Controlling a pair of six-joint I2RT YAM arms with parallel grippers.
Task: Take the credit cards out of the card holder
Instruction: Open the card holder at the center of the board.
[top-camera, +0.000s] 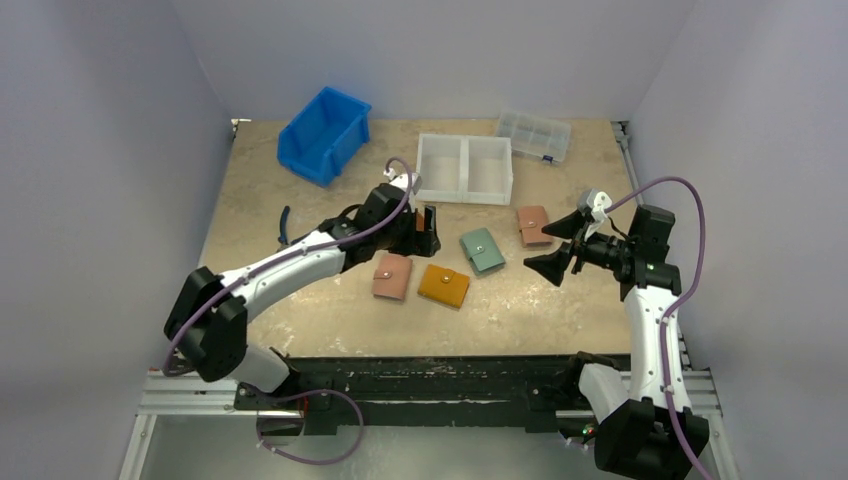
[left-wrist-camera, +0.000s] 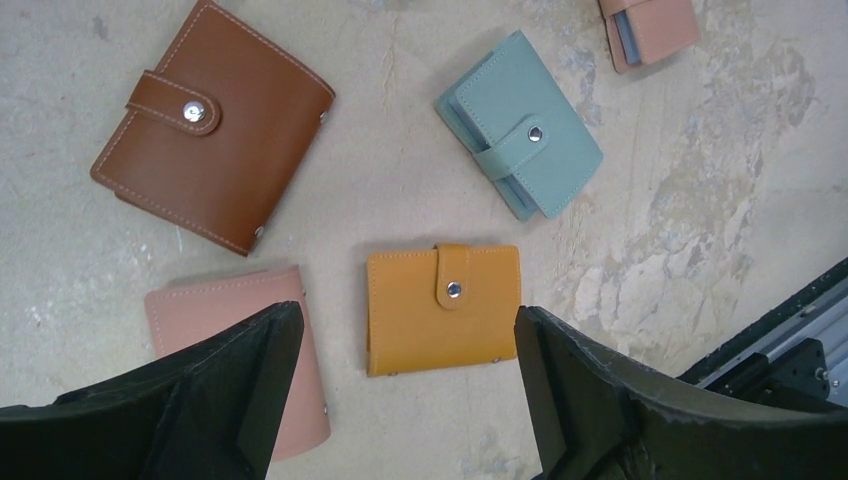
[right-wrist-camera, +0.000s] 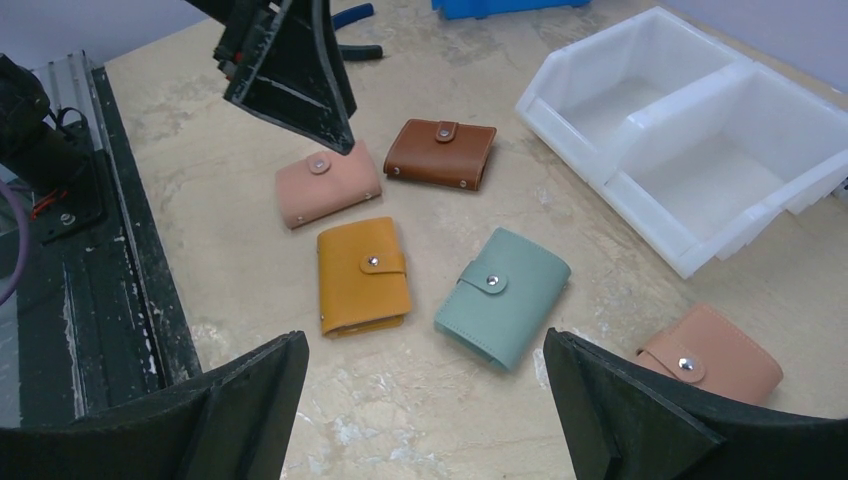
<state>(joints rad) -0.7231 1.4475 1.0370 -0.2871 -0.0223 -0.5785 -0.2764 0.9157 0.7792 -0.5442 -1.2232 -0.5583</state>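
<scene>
Beige table (top-camera: 560, 310), white walls (top-camera: 430, 50); card holder (top-camera: 443, 286) shut — left gripper (left-wrist-camera: 408, 318), right gripper (right-wrist-camera: 425, 338) open, empty.

Wallets crowd the card holder at the left and back; bare bench lies in front and to the right.

My left gripper (left-wrist-camera: 410, 400) hangs behind the card holder (left-wrist-camera: 442, 308), jaws spread wide. The pink wallet (left-wrist-camera: 220, 315) lies just beside the holder's left edge, leaving only a narrow gap. The teal wallet (top-camera: 482, 250) sits near its far right corner, and the brown wallet (left-wrist-camera: 213, 125) lies further back. My right gripper (top-camera: 555, 245), jaws also wide, faces open bench (top-camera: 560, 310) towards the holder. The second pink wallet (top-camera: 534, 225) lies near it. The white tray (top-camera: 465, 168) stands well behind.
</scene>
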